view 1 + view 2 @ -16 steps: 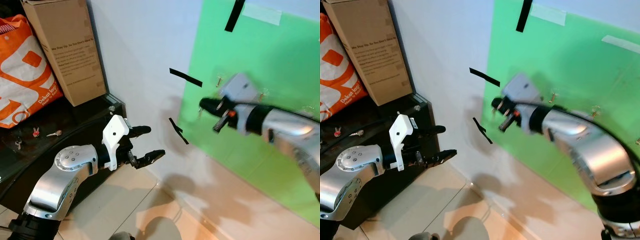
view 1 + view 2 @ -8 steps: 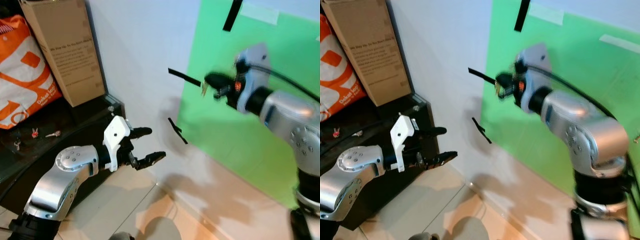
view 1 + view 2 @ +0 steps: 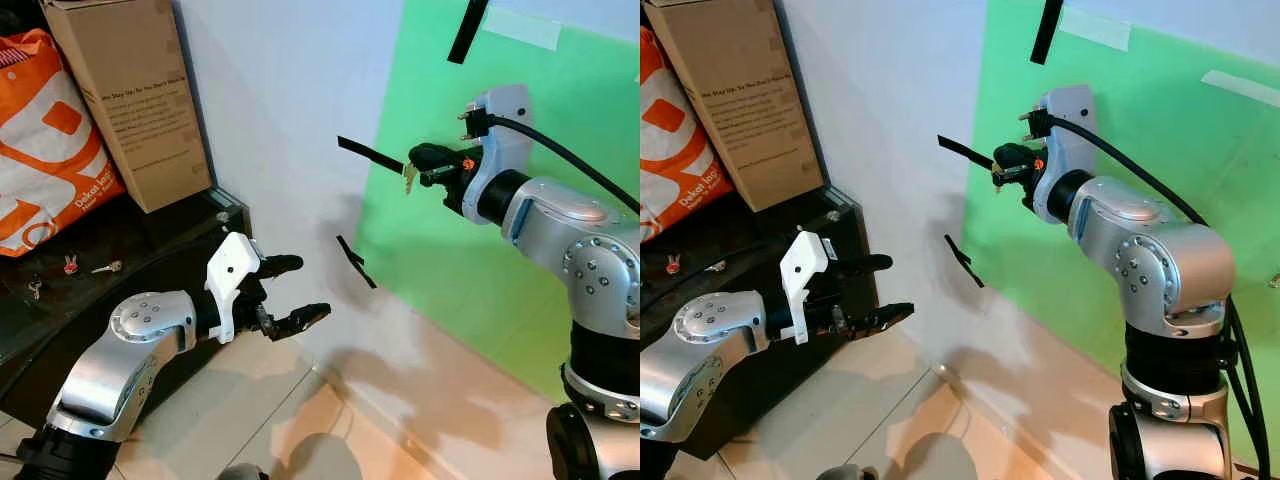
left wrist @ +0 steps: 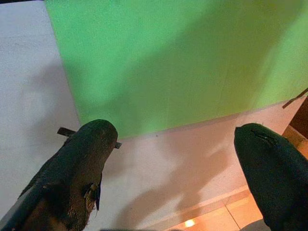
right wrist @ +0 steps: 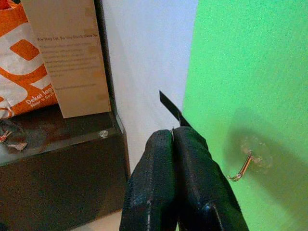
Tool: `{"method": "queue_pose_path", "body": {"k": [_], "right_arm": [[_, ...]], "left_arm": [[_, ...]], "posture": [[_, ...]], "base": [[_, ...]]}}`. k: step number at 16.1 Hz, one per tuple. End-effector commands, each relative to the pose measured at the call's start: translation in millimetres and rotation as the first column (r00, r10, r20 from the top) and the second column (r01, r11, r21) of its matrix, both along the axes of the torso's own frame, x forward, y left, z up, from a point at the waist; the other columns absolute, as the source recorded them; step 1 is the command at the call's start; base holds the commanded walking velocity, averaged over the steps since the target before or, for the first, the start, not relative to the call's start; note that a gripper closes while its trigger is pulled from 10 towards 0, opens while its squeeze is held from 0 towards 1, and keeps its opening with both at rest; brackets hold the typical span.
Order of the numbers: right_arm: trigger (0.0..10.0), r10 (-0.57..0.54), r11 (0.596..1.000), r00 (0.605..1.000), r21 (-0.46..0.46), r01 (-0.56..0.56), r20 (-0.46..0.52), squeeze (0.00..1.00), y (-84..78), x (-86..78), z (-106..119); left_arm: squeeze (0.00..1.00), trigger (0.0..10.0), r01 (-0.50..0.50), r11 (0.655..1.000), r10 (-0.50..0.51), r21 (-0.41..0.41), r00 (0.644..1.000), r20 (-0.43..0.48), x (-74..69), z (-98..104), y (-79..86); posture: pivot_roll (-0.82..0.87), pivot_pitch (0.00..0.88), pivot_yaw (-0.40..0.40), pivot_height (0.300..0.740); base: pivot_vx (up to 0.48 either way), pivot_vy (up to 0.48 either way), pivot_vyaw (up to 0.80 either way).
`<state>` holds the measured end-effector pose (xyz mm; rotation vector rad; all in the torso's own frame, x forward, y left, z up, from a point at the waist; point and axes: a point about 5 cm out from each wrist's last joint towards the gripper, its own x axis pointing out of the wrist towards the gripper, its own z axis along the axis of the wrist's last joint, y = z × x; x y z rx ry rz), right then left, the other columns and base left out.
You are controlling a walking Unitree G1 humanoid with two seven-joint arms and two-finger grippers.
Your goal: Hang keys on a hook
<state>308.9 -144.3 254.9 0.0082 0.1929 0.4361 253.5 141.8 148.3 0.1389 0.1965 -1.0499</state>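
The right tool (image 3: 418, 166) pinches a small key (image 3: 407, 180) near the green board (image 3: 560, 250); light, stiff, probably slippery, best held by its head. The left tool (image 3: 300, 290) stands wide, empty.

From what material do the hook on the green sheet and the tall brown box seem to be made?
The hook looks like thin bent metal wire with a slight shine, set on a clear, glossy pad, probably plastic, stuck to the green sheet. The box looks like matte brown cardboard, with flat folded edges and black print on its side.
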Motion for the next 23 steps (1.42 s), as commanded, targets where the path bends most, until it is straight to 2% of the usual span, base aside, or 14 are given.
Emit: {"method": "queue_pose_path", "body": {"k": [1, 5, 10, 14, 20, 23], "right_arm": [[10.0, -0.046, 0.999, 0.999, -0.012, 0.046, -0.014, 0.00, -4.4, 3.6, -1], [10.0, -0.099, 0.994, 0.994, -0.060, 0.096, -0.042, 0.00, -8.2, 6.1, -12], [10.0, -0.153, 0.987, 0.987, -0.064, 0.150, -0.048, 0.00, -12.6, 8.5, -18], [10.0, -0.215, 0.973, 0.975, -0.103, 0.208, -0.060, 0.00, -20.1, 10.0, -26], [10.0, -0.266, 0.961, 0.961, -0.095, 0.259, -0.072, 0.00, -25.6, 11.6, -32], [10.0, -0.273, 0.962, 0.958, -0.047, 0.269, -0.092, 0.00, -25.4, 12.4, -37]], "left_arm": [[0.00, 10.0, 0.014, 1.000, -0.014, 0.007, 1.000, 0.019, -1.3, 5, -1.4], [0.00, 10.0, 0.015, 1.000, -0.016, 0.010, 1.000, 0.019, -1.9, 5, -0.8], [0.00, 10.0, 0.020, 1.000, -0.021, 0.015, 1.000, 0.020, -2.0, 5, -0.2], [0.00, 10.0, 0.022, 1.000, -0.022, 0.018, 1.000, 0.021, -1.0, 6, -0.4], [0.00, 10.0, 0.024, 1.000, -0.025, 0.018, 0.999, 0.024, 0.6, 6, -0.8], [0.00, 10.0, 0.023, 1.000, -0.024, 0.018, 0.999, 0.025, 1.4, 6, -2.3]], "posture": [[0.00, 0.000, -0.055, 0.740], [0.00, 0.000, -0.054, 0.740], [0.00, 0.000, -0.048, 0.740], [0.01, 0.000, -0.046, 0.740], [0.00, 0.000, -0.043, 0.740], [0.01, 0.000, -0.059, 0.740]], "base": [[0.000, 0.000, 0.00], [0.000, 0.000, 0.00], [0.000, 0.000, 0.00], [0.000, 0.000, 0.00], [0.000, 0.000, 0.00], [0.000, 0.000, 0.00]]}}
